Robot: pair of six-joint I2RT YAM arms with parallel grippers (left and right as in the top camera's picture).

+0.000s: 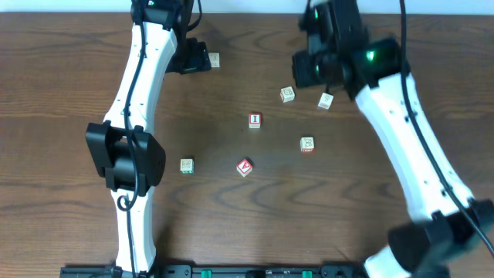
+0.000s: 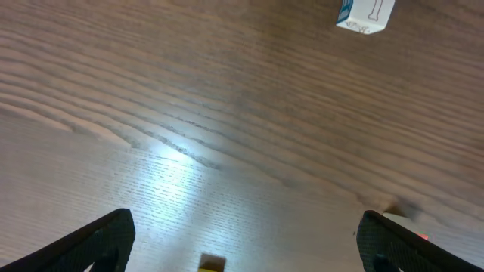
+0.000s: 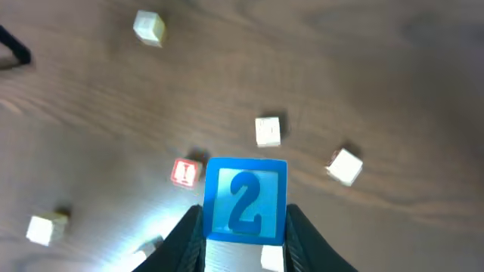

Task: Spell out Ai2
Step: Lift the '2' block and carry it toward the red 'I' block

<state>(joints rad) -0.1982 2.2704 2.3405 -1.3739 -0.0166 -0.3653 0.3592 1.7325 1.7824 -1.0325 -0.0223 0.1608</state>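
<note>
My right gripper (image 3: 246, 227) is shut on a blue block with a "2" on its face (image 3: 246, 200) and holds it above the table. In the overhead view this gripper (image 1: 309, 68) is at the back right and hides the blue block. A red "I" block (image 1: 255, 120) and a red "A" block (image 1: 245, 167) lie mid-table. One red block (image 3: 186, 172) shows beyond the held block. My left gripper (image 2: 242, 245) is open and empty over bare wood, at the back left in the overhead view (image 1: 193, 59).
Pale wooden blocks lie scattered: one by the left gripper (image 1: 214, 60), two near the right gripper (image 1: 287, 94) (image 1: 325, 100), one right of centre (image 1: 307, 144), one left of centre (image 1: 186, 165). A white block (image 2: 366, 13) lies ahead of the left gripper.
</note>
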